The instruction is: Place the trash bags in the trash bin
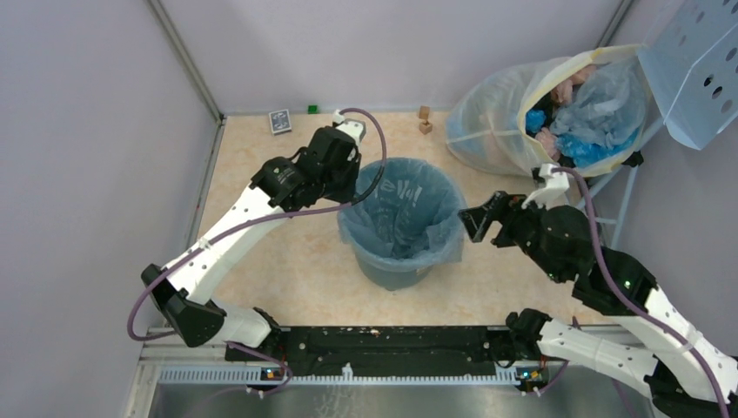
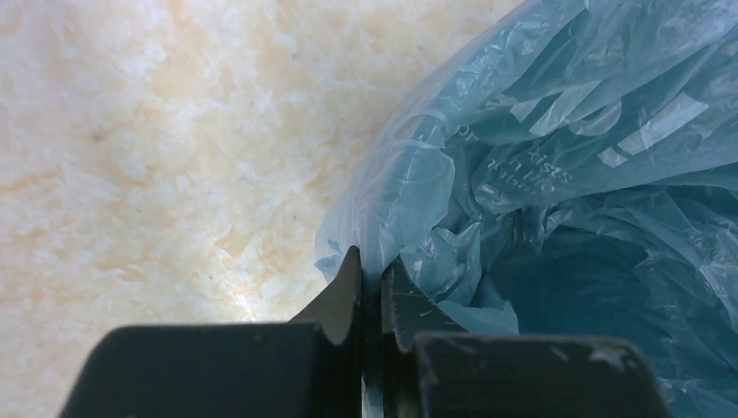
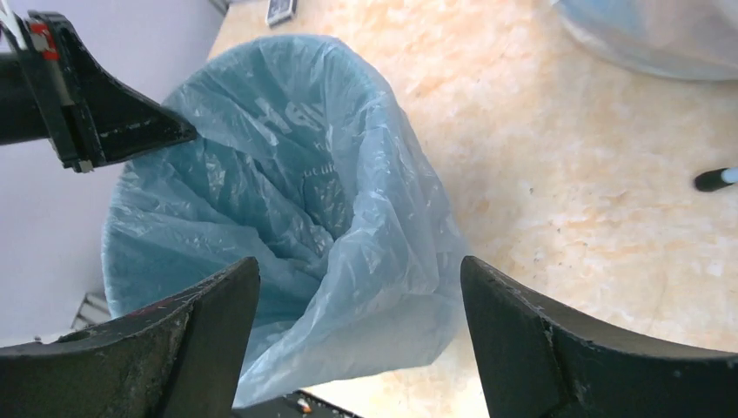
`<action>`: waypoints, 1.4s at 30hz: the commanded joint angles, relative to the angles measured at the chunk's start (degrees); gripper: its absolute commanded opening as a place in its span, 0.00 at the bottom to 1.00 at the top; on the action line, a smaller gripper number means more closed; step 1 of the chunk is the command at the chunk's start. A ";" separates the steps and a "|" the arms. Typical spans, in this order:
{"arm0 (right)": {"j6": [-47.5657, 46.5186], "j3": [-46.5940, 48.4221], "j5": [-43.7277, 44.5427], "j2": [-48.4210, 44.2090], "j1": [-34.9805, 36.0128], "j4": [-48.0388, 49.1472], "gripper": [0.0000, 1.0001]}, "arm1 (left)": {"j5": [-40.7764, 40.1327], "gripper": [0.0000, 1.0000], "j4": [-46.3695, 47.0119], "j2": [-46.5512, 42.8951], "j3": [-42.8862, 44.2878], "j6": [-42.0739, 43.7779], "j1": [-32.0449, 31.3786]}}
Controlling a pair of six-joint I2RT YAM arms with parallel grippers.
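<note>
White lettering on my pale-blue trash bag [image 2: 557, 165] is crumpled, perhaps reading "Hello!". The crinkly, translucent bag lines the dark-teal trash bin [image 1: 393, 277] and drapes over its rim. My left gripper [image 2: 370, 266] pinches the bag's edge. My right gripper [image 3: 358, 270] hangs spread wide beside the bin.

The trash bag [image 1: 402, 205] is pale blue (white lettering), its bin [image 1: 393, 279] dark teal.
</note>
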 commanded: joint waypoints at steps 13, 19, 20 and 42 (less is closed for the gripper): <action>13.88 -22.38 7.70 -16.72 -0.38 6.58 0.69 | 2.69 0.00 3.57 9.24 9.03 7.78 8.44; 12.64 -23.85 1.69 -10.89 -4.39 13.89 0.71 | 4.83 0.00 4.67 8.98 7.47 9.08 10.14; 12.31 -23.85 -1.26 -9.03 -6.65 15.14 0.71 | 5.03 0.00 4.63 8.94 7.55 9.17 10.45; 17.53 -37.35 -52.61 13.89 -38.52 50.33 0.52 | 6.63 0.00 4.83 9.19 7.14 8.53 13.27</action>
